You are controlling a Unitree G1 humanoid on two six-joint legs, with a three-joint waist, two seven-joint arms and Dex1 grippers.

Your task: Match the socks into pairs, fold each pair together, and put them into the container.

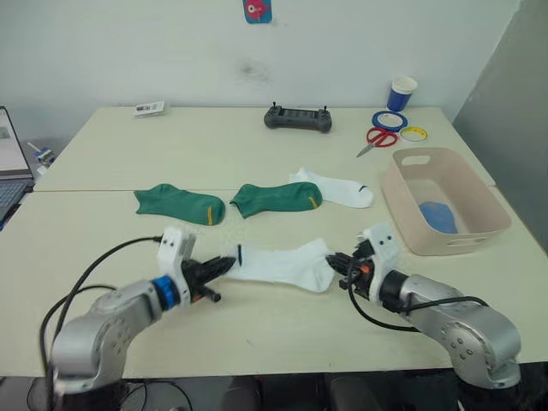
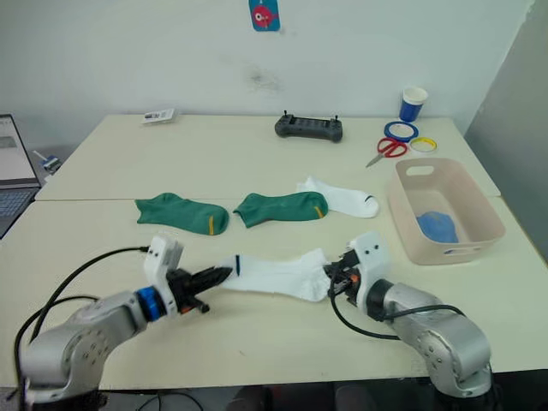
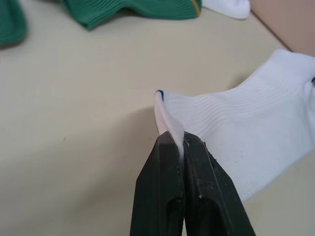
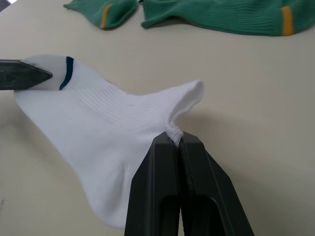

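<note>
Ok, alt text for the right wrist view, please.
The right gripper, shut, pinches one end of a white sock held just above a beige table; the left gripper holds the sock's other end by its dark toe mark. Two green socks lie beyond.

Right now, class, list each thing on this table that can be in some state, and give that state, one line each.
Left gripper: shut on the near white sock's toe end.
Right gripper: shut on the near white sock's other end.
Near white sock: held between both grippers.
Far white sock: lying flat, unpaired.
Two green socks: flat, side by side, unfolded.
Container: upright, holding something blue.
Scissors: closed.
Paper cup: upright.
</note>
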